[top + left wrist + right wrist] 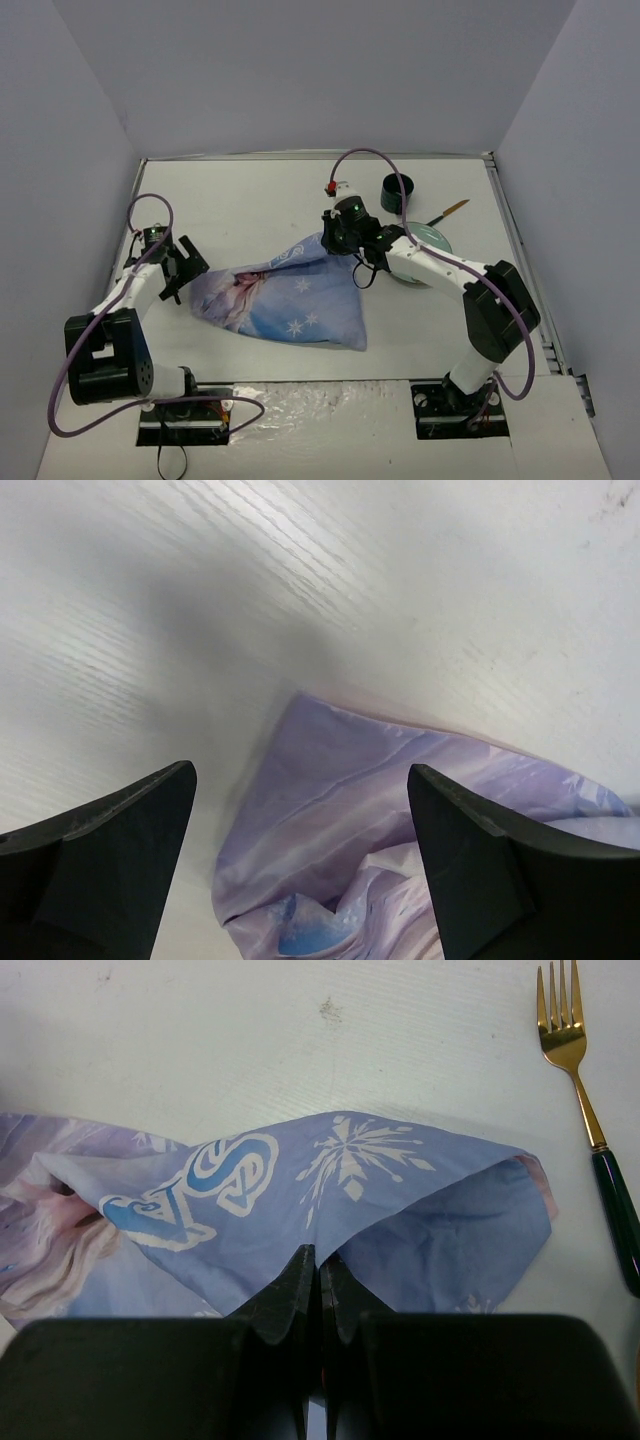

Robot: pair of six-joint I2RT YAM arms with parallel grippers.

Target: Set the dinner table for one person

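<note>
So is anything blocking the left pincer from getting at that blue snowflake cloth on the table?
Nothing visible. The left pincer is open, and a corner of the cloth lies right below the gap between its fingers, with only bare table around it. The right pincer is shut on the cloth's opposite edge, away from that corner.

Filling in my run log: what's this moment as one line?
left gripper: open, above placemat corner | right gripper: shut on placemat edge | placemat: rumpled on dinner table
</note>
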